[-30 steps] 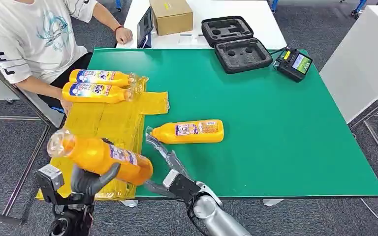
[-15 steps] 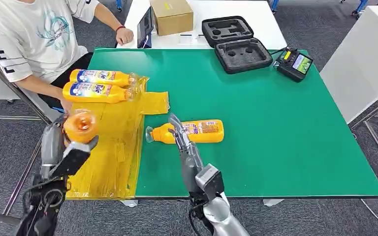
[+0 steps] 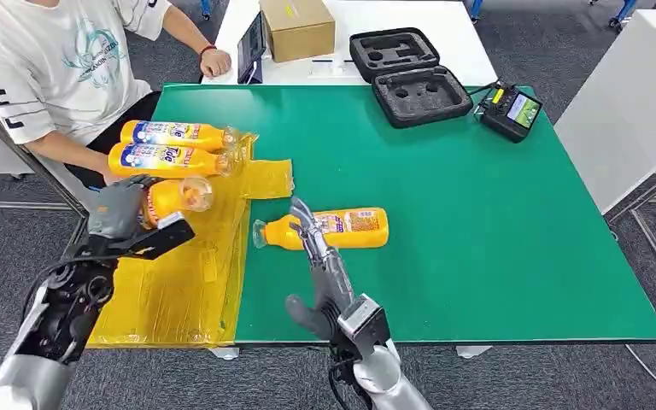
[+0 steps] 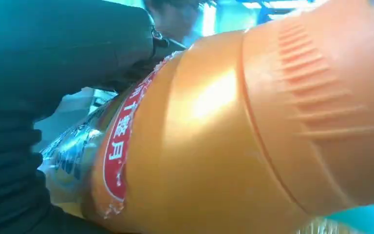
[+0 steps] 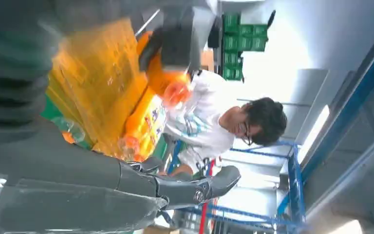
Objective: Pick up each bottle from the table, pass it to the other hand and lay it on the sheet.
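At the far edge of the green counter (image 3: 478, 213) sit an open black foam-lined case (image 3: 408, 75) and a handheld controller with a lit screen (image 3: 511, 110); a cardboard box (image 3: 297, 27) stands on the white table beyond, and a seated person (image 3: 60, 60) is at the far left corner. Four orange detergent bottles show. Two (image 3: 171, 147) lie side by side on the far end of the yellow sheet (image 3: 188, 256), long axes across the counter, caps to the right. One bottle (image 3: 329, 228) lies on bare green just right of the sheet (cap toward the sheet). The left hand (image 3: 120, 209) grips the fourth bottle (image 3: 175, 195) over the sheet, one end pointing right. The right hand (image 3: 312, 256) holds nothing, fingers extended, fingertips over the lone bottle's neck.
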Controlling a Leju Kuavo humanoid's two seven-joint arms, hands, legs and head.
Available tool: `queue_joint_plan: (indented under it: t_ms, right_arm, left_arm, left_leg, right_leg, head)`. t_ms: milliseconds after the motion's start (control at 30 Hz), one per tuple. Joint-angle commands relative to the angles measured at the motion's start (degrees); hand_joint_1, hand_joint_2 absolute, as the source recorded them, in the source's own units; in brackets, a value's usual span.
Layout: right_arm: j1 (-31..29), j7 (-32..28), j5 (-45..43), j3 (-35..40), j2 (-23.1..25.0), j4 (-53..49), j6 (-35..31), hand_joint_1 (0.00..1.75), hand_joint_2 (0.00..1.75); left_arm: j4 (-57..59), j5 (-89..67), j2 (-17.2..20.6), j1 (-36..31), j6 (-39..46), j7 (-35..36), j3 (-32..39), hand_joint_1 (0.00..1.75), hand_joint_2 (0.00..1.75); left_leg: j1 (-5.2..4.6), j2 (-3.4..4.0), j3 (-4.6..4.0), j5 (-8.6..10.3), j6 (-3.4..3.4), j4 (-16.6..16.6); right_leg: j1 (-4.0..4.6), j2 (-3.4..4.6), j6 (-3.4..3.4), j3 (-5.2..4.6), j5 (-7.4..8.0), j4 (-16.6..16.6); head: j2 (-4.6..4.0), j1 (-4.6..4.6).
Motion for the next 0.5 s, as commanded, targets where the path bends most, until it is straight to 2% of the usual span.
queue_joint_plan:
  t_ms: [33,300,400,500]
  right_arm:
    - [-1.97,0.09,-0.47,0.76,-0.24,5.48,2.32,0.0,1.75]
    - [-1.97,0.09,-0.47,0.76,-0.24,5.48,2.32,0.0,1.75]
    - [-2.64,0.09,-0.53,0.27,0.31,6.5,3.24,0.0,1.75]
    - [-2.68,0.09,-0.34,-0.37,0.63,6.78,3.81,0.0,1.75]
  left_arm:
    - [15.34,-3.36,2.97,-9.91,-6.97,1.69,-10.92,1.75,1.75]
    - [15.34,-3.36,2.97,-9.91,-6.97,1.69,-10.92,1.75,1.75]
    - [19.18,-6.45,3.93,-12.7,-12.14,2.18,-15.06,1.75,1.75]
    - [26.55,-9.25,3.23,-17.81,-16.65,1.53,-20.0,1.75,1.75]
  left_leg:
    - [0.06,-0.14,0.26,-0.08,-0.07,-0.03]
    - [0.04,-0.09,0.27,-0.11,-0.07,-0.02]
    - [0.06,-0.07,0.14,-0.06,-0.06,0.01]
    - [0.05,-0.15,0.06,-0.02,-0.06,0.02]
  right_leg:
    - [0.05,-0.07,-0.06,0.3,-0.12,-0.02]
    - [0.02,-0.01,-0.05,0.3,-0.14,0.0]
    - [0.05,-0.01,-0.05,0.18,-0.08,0.0]
    - [0.04,-0.1,-0.04,0.12,-0.07,0.02]
  head:
    - [0.0,-0.04]
    - [0.0,-0.02]
    - [0.0,0.0]
    - [0.0,-0.02]
